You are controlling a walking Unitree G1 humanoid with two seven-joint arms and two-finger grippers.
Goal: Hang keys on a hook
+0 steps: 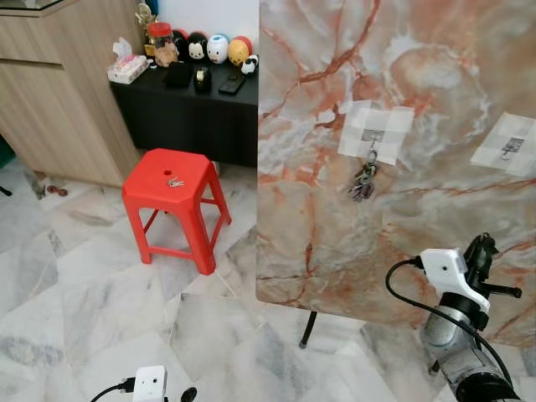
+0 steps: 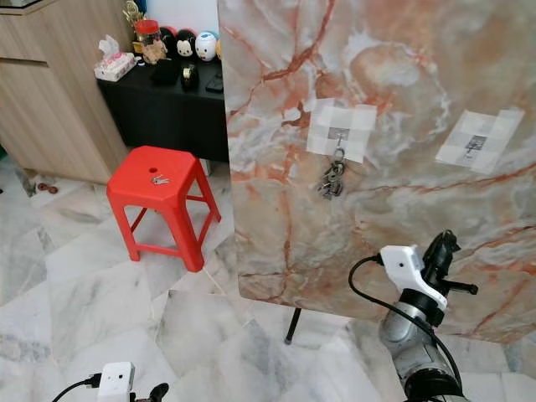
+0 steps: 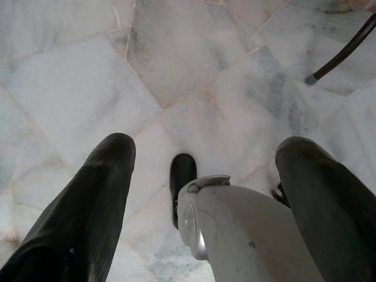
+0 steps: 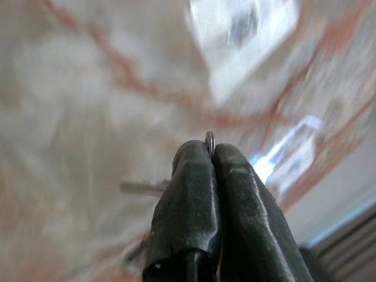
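A marble-patterned board [image 1: 318, 234] stands before me with two taped hooks. A bunch of keys [image 1: 363, 181] hangs from the left hook [image 1: 373, 136]; the right hook [image 1: 511, 149] is bare. My right gripper [image 1: 484, 249] is raised close in front of the board, low and under the right hook. In the right wrist view its fingers [image 4: 235, 194] are shut on a thin metal key ring [image 4: 210, 140], with a key [image 1: 503, 291] sticking out sideways. Another small set of keys [image 1: 174, 182] lies on the red stool [image 1: 151, 191]. My left gripper [image 3: 208, 147] hangs open over the floor.
The board rests on a thin dark leg [image 1: 308, 328] on the marble floor. To the left are a black cabinet [image 1: 193, 117] with toys and a tissue pack on top, and a wooden cupboard [image 1: 59, 92].
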